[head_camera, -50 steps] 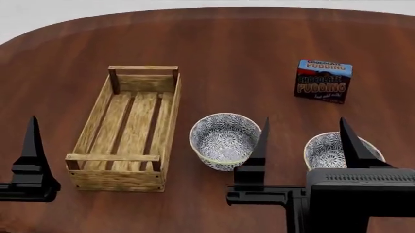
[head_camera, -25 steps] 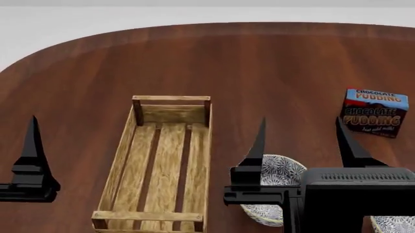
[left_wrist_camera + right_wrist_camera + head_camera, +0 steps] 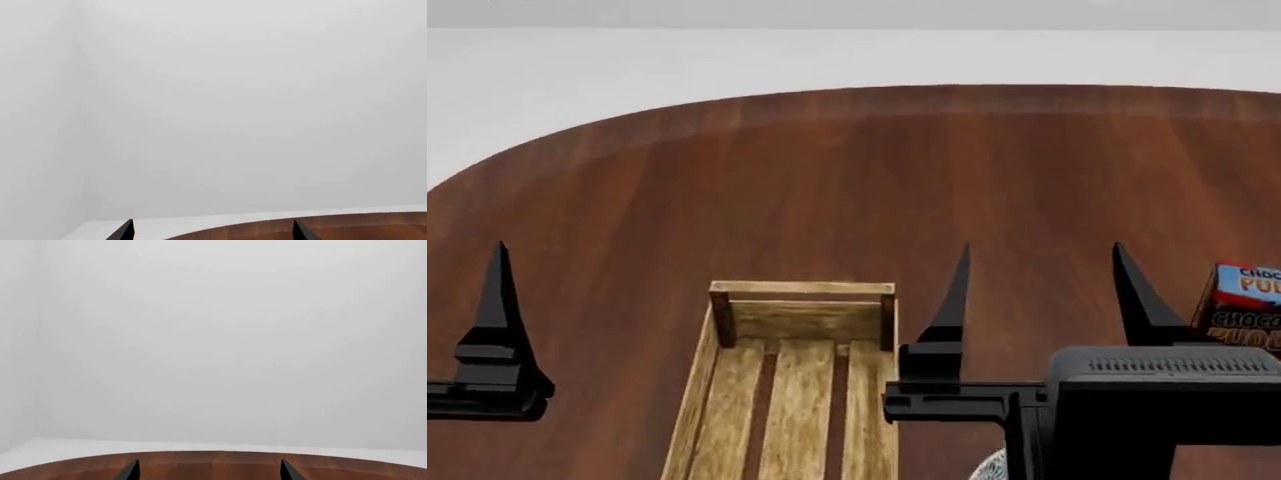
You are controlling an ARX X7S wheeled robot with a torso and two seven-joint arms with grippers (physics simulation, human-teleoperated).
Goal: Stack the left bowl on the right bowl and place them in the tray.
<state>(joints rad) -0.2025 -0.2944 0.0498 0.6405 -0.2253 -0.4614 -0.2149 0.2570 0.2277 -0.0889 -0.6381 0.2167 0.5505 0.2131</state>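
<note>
The pale wooden tray [image 3: 781, 400] lies at the bottom middle of the head view, its near end cut off by the frame edge. Only a sliver of one blue-and-white patterned bowl [image 3: 993, 466] shows at the bottom edge, beside my right arm; the other bowl is out of view. My right gripper [image 3: 1041, 300] is open and empty, held above the table to the right of the tray. Of my left gripper only one finger [image 3: 497, 310] shows at the far left. It is open and empty in the left wrist view [image 3: 211, 236]. The right wrist view [image 3: 208, 475] shows the right fingertips wide apart.
A dark chocolate pudding box [image 3: 1244, 305] stands at the right edge. The brown wooden table [image 3: 827, 180] stretches away to a curved far edge, with a white floor and wall behind. Both wrist views show only the far table edge and the white wall.
The head view has tilted up: tray, bowls and pudding box slid down the frame, and the bowls have almost left it. Both grippers stay open at the same places in view.
</note>
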